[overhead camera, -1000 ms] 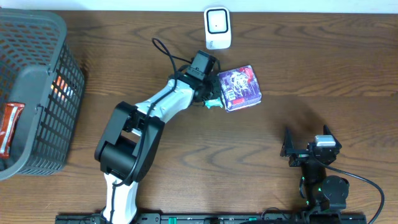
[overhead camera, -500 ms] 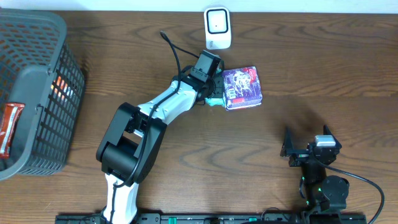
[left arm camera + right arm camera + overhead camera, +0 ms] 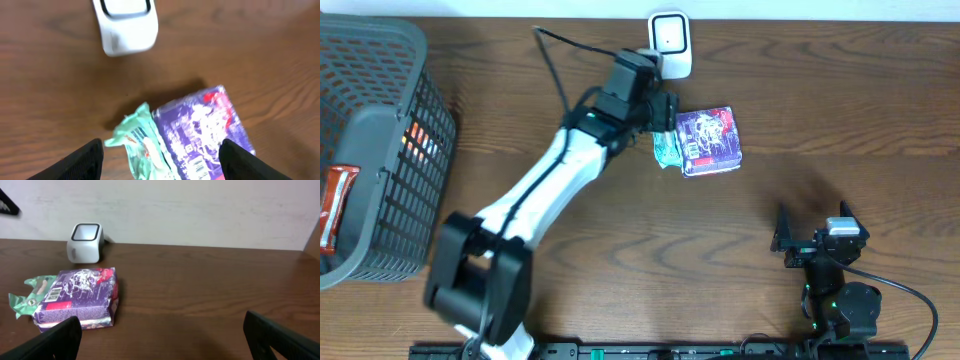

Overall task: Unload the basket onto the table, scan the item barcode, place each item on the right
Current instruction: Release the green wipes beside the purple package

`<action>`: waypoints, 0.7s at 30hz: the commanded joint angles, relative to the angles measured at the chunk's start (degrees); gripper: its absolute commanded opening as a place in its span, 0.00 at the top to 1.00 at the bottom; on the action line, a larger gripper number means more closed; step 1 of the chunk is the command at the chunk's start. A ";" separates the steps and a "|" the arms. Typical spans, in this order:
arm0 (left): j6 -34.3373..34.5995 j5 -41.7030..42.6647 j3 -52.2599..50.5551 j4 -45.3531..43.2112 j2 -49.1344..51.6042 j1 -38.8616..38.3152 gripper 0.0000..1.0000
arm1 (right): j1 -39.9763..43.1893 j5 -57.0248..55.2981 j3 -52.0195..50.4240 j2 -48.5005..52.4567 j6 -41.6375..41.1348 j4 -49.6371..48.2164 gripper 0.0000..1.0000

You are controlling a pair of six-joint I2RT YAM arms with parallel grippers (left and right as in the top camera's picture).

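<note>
The item point(image 3: 710, 140) is a purple packet with a crumpled teal end, lying flat on the wooden table just below the white scanner point(image 3: 670, 42). My left gripper point(image 3: 658, 108) hovers at the packet's left end, between it and the scanner. In the left wrist view the left gripper point(image 3: 161, 147) is open, its jaws spread wide to either side of the packet point(image 3: 200, 135) and touching nothing. The scanner point(image 3: 125, 22) stands beyond. My right gripper point(image 3: 783, 240) rests open at the front right. From the right wrist view the packet point(image 3: 75, 297) and scanner point(image 3: 85, 242) sit far ahead to the left.
A dark mesh basket point(image 3: 380, 150) stands at the left edge, holding a red package point(image 3: 335, 205). A pale wall runs along the table's back edge.
My left gripper has opened and let go of the packet's teal end, then lifted back toward the scanner. The packet stays on the table. The right arm has not moved.
</note>
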State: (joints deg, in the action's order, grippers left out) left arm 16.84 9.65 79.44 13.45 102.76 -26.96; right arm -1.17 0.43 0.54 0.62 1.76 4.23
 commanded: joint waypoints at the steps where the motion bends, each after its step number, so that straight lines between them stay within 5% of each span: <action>1: -1.53 -0.76 0.83 1.20 -4.87 2.62 0.27 | 0.48 0.11 -0.24 -0.31 0.46 0.04 0.01; 21: -7.63 -1.77 0.85 9.64 -14.97 15.32 0.27 | 0.48 0.11 -0.24 -0.31 0.46 0.04 0.01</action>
State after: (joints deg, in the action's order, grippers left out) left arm 10.44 8.60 79.44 22.96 92.42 -13.08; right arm -1.17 0.43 0.54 0.62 1.76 4.23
